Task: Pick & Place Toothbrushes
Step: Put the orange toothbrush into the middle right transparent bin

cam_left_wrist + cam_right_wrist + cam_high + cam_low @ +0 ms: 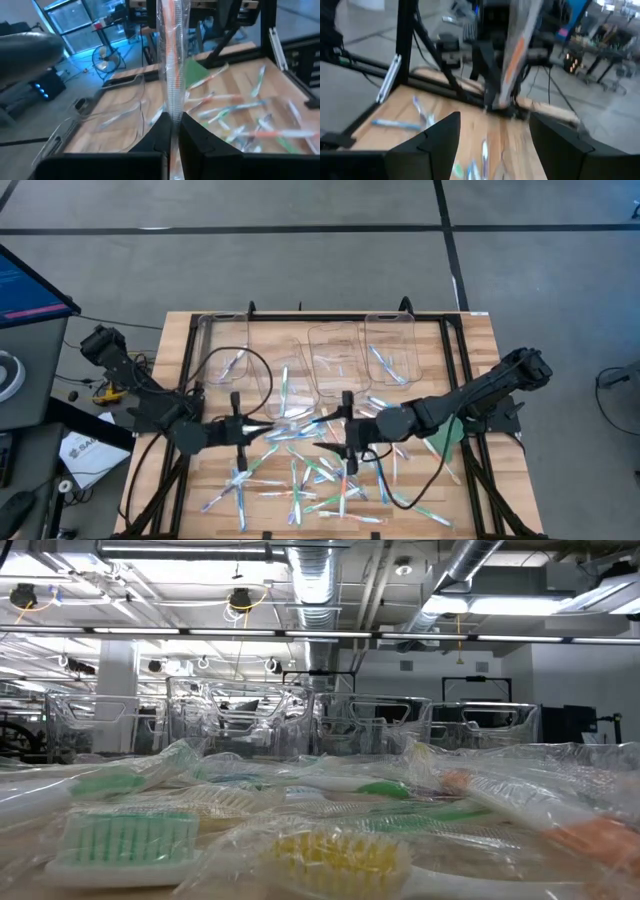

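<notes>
Held toothbrush (171,70): a wrapped brush with an orange streak stands pinched between the left gripper's (172,131) two dark fingers, which are shut tight on its clear wrapper; in the high view it sits just left of the pile's centre.
Left gripper: closed on that brush, raised high above the wooden table (470,350), between the pile and the row of clear bins (328,355).
Toothbrush pile (320,470): dozens of wrapped brushes, green, blue, orange, lie scattered across the near half of the table; from table height, a green-bristled head and a yellow one fill the foreground.
Clear bins: four stand side by side along the table's far edge, behind the pile; a few brushes already lie in them, notably in the rightmost and leftmost.
Right gripper (492,132): fingers spread well apart and holding nothing, poised over the pile just right of the held brush and facing the left gripper, whose orange brush shows ahead of it.
Green flat piece (443,435): lies beside the right arm, at the pile's right edge, no part of the job.
Step in hand: by appearances, one brush is picked and up, either for carrying to a bin or for passing across to the waiting right gripper; which is meant cannot be told.
Next move: likely calls for keeping the slippery wrapper square in the grip, then a clean release over a bin or into the open fingers opposite.
</notes>
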You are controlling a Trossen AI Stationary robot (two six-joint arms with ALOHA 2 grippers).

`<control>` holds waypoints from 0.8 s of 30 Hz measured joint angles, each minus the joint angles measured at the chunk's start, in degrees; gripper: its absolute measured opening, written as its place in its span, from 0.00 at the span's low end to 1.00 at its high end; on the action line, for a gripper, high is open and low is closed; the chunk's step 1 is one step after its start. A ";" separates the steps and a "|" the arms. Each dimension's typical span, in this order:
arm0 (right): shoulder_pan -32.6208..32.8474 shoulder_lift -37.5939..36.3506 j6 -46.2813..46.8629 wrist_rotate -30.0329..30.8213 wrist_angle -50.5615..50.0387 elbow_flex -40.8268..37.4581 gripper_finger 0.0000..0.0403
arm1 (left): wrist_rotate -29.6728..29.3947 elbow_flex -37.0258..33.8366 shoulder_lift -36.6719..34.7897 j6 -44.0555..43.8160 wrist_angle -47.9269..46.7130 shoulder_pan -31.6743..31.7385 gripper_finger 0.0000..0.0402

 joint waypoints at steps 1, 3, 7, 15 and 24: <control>-0.39 0.00 -0.39 -1.11 1.08 0.00 0.58 | 1.54 -0.26 -0.02 0.14 1.07 0.85 0.02; -1.47 0.16 -1.37 -3.88 3.24 0.00 0.58 | 5.01 -1.22 0.25 0.20 4.58 2.82 0.02; -3.33 2.67 -3.39 -6.43 8.88 -0.08 0.58 | 10.05 -3.62 1.75 2.07 12.42 6.06 0.02; -4.22 11.16 -10.20 -8.51 13.47 4.59 0.58 | 15.75 -3.80 4.34 2.22 14.27 10.00 0.02; -3.85 14.95 -10.87 -8.35 12.54 9.57 0.58 | 15.90 -3.76 5.16 2.30 14.73 9.68 0.00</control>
